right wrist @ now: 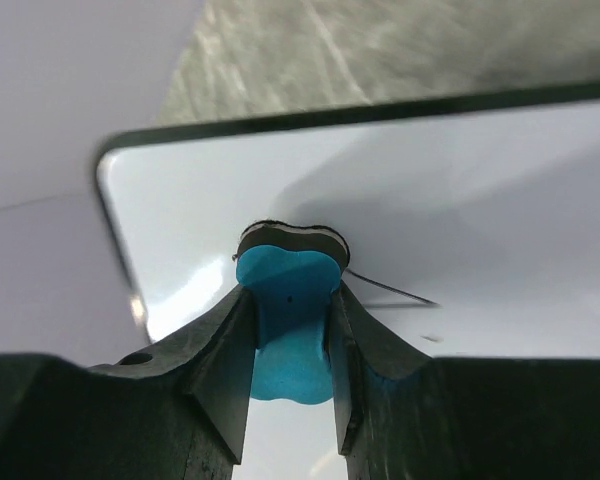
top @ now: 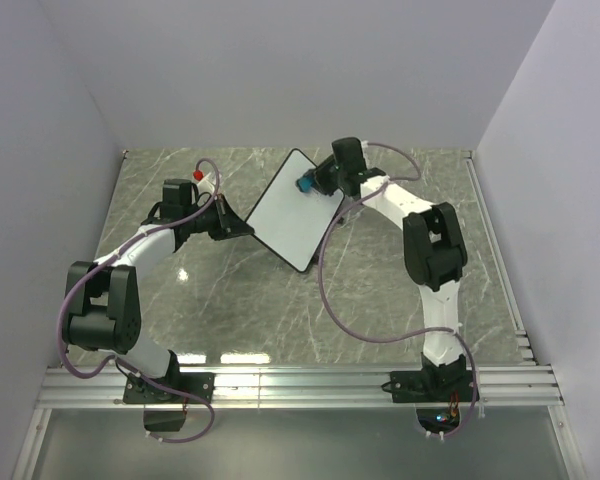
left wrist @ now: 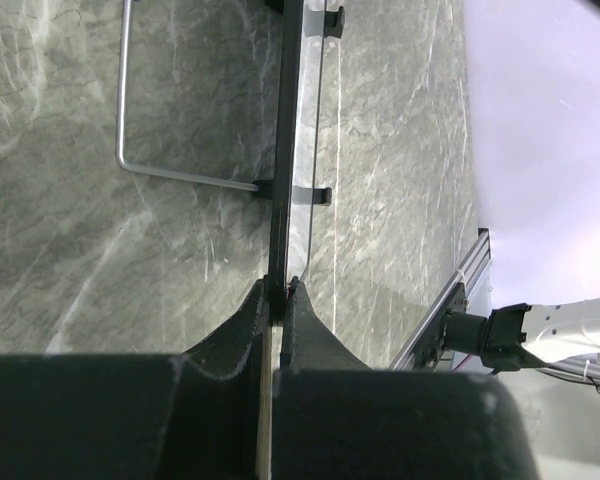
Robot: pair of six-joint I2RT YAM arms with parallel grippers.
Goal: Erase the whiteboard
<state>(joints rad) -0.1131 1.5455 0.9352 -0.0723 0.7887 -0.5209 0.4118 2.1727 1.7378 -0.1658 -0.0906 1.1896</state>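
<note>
- The whiteboard (top: 293,212) sits over the middle of the far half of the bench (top: 230,295), turned diagonally, with one corner toward the back wall.
- Its white face is almost bare. The right wrist view shows a few thin dark marks (right wrist: 395,291) on the whiteboard (right wrist: 480,190), just to the right of the eraser.
- In the left wrist view the whiteboard (left wrist: 279,140) appears edge-on as a thin black frame. A bent metal rod (left wrist: 180,178) joins the frame at a small black clip.
- The left gripper (top: 238,228) is clamped on the left edge of the whiteboard. The wrist view shows this gripper (left wrist: 280,292) closed tight, with the frame pinched between its fingertips.
- The right gripper (top: 310,182) grips a blue eraser (top: 304,184) at the upper part of the whiteboard, near the far corner.
- Up close, the right gripper (right wrist: 290,292) is closed narrow on the waist of the eraser (right wrist: 285,335). The dark felt end of the eraser is pressed against the white face.
- A small red-tipped item (top: 199,174) is mounted on the wrist of the left arm; it is too small to identify.
</note>
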